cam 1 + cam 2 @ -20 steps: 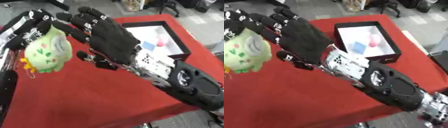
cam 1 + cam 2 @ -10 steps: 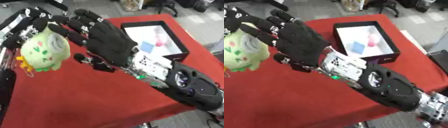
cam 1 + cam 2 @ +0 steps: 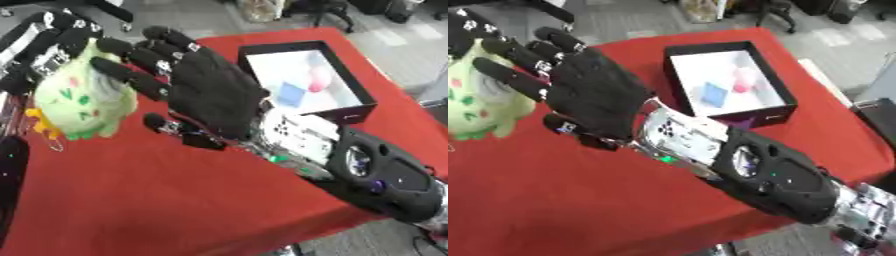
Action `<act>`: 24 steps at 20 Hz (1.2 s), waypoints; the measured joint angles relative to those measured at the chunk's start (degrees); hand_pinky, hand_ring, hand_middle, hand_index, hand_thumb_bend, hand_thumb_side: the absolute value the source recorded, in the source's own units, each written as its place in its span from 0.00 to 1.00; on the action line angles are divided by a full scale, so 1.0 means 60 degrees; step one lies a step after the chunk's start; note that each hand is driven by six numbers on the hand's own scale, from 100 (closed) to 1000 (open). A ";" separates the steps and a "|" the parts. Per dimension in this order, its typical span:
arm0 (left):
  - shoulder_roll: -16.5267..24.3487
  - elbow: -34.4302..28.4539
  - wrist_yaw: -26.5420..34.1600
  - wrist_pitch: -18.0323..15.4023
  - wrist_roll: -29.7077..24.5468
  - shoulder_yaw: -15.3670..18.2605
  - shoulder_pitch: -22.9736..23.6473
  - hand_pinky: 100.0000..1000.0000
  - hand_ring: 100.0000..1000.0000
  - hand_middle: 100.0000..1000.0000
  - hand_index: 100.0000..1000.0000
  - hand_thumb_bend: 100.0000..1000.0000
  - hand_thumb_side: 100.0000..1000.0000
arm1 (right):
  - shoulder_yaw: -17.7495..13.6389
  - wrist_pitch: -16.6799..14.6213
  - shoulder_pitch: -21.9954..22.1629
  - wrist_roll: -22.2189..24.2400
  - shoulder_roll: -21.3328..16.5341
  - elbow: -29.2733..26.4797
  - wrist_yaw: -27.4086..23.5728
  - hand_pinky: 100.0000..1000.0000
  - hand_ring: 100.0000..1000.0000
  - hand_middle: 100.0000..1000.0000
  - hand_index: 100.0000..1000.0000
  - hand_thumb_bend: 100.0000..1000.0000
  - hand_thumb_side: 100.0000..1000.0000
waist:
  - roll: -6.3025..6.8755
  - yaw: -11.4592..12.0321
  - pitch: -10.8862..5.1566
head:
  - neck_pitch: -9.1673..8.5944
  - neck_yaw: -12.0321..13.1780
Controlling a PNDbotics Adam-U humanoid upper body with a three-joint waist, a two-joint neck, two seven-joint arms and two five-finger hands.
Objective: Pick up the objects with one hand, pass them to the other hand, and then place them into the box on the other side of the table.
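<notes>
- Step in hand: the hand-over. The pale green plush toy with yellow feet [image 3: 80, 102] is held above the red tablecloth [image 3: 157, 200], with the left hand [image 3: 48, 42] curled over its top.
- The right hand [image 3: 206, 92] has straight, spread fingers touching the toy's side; no grasp is formed.
- Next move, as judged: right fingers close, left releases, then carry to the black box with white interior [image 3: 724, 82].
- Hidden: the left palm; the box's pink and blue contents are indistinct.
</notes>
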 measured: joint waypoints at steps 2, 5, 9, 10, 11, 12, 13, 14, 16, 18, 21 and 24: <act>-0.0039 0.0000 -0.0003 0.0002 -0.0002 0.0019 -0.0006 0.56 0.23 0.13 0.31 0.00 0.50 | 0.0000 -0.0002 -0.0003 -0.0001 0.0001 0.0000 0.0018 0.85 0.74 0.94 1.00 0.35 0.00 | 0.0004 -0.0001 0.0000 | 0.0000 -0.0020; -0.0081 0.0000 -0.0017 0.0004 -0.0004 0.0035 -0.0012 0.56 0.23 0.13 0.31 0.00 0.50 | -0.0006 -0.0027 -0.0071 -0.0025 0.0024 0.0000 0.0070 0.85 0.73 0.94 1.00 0.35 0.00 | 0.0015 -0.0006 0.0000 | 0.0000 -0.0036; -0.0129 0.0005 -0.0083 0.0006 -0.0006 0.0036 -0.0013 0.56 0.23 0.13 0.31 0.00 0.49 | -0.0050 -0.0019 -0.0121 -0.0083 0.0093 0.0000 0.0144 0.85 0.73 0.92 0.99 0.34 0.00 | 0.0017 -0.0019 0.0000 | 0.0000 -0.0040; -0.0133 0.0009 -0.0099 0.0006 -0.0006 0.0035 -0.0013 0.56 0.23 0.13 0.31 0.00 0.49 | -0.0061 -0.0008 -0.0121 -0.0109 0.0097 0.0000 0.0155 0.84 0.73 0.92 0.99 0.34 0.00 | 0.0017 -0.0019 0.0000 | 0.0000 -0.0035; -0.0155 0.0027 -0.0123 0.0006 -0.0006 0.0035 -0.0013 0.56 0.23 0.13 0.31 0.00 0.49 | -0.0061 0.0013 -0.0121 -0.0138 0.0100 0.0000 0.0159 0.84 0.73 0.92 0.99 0.34 0.00 | 0.0017 -0.0019 0.0000 | 0.0000 -0.0026; -0.0187 0.0061 -0.0148 0.0006 -0.0006 0.0034 -0.0012 0.56 0.23 0.13 0.31 0.00 0.48 | -0.0061 0.0037 -0.0121 -0.0165 0.0105 0.0000 0.0166 0.84 0.72 0.90 0.98 0.34 0.00 | 0.0017 -0.0019 0.0000 | 0.0000 -0.0016; -0.0209 0.0078 -0.0172 0.0006 -0.0006 0.0031 -0.0011 0.56 0.23 0.13 0.31 0.00 0.48 | -0.0061 0.0066 -0.0121 -0.0195 0.0116 0.0000 0.0178 0.84 0.72 0.90 0.98 0.34 0.00 | 0.0017 -0.0019 0.0000 | 0.0000 -0.0007; -0.0211 0.0102 -0.0195 0.0005 -0.0005 0.0023 -0.0010 0.56 0.23 0.13 0.31 0.00 0.48 | -0.0060 0.0095 -0.0121 -0.0225 0.0133 0.0000 0.0188 0.84 0.72 0.90 0.98 0.34 0.00 | 0.0016 -0.0019 0.0000 | 0.0000 0.0001; -0.0217 0.0135 -0.0242 -0.0001 0.0001 -0.0026 -0.0007 0.56 0.23 0.13 0.31 0.00 0.47 | -0.0058 0.0160 -0.0120 -0.0298 0.0167 0.0000 0.0200 0.82 0.71 0.86 0.94 0.31 0.00 | 0.0012 -0.0019 0.0000 | 0.0000 0.0006; -0.0268 0.0188 -0.0275 -0.0015 0.0015 -0.0080 -0.0003 0.56 0.23 0.13 0.31 0.00 0.47 | -0.0052 0.0227 -0.0117 -0.0394 0.0167 0.0000 0.0203 0.82 0.71 0.86 0.94 0.31 0.00 | 0.0009 -0.0018 0.0000 | 0.0000 0.0006; -0.0290 0.0238 -0.0309 -0.0033 0.0033 -0.0110 -0.0001 0.56 0.23 0.13 0.31 0.00 0.47 | -0.0008 0.0303 -0.0114 -0.0478 0.0167 0.0000 0.0220 0.82 0.71 0.86 0.94 0.31 0.00 | 0.0006 -0.0017 0.0000 | 0.0000 0.0006; -0.0317 0.0239 -0.0313 -0.0045 0.0045 -0.0121 -0.0001 0.56 0.23 0.13 0.31 0.00 0.50 | 0.0012 0.0342 -0.0046 -0.0520 0.0167 0.0000 0.0225 0.81 0.71 0.87 0.95 0.29 0.00 | -0.0009 -0.0012 0.0000 | 0.0000 0.0005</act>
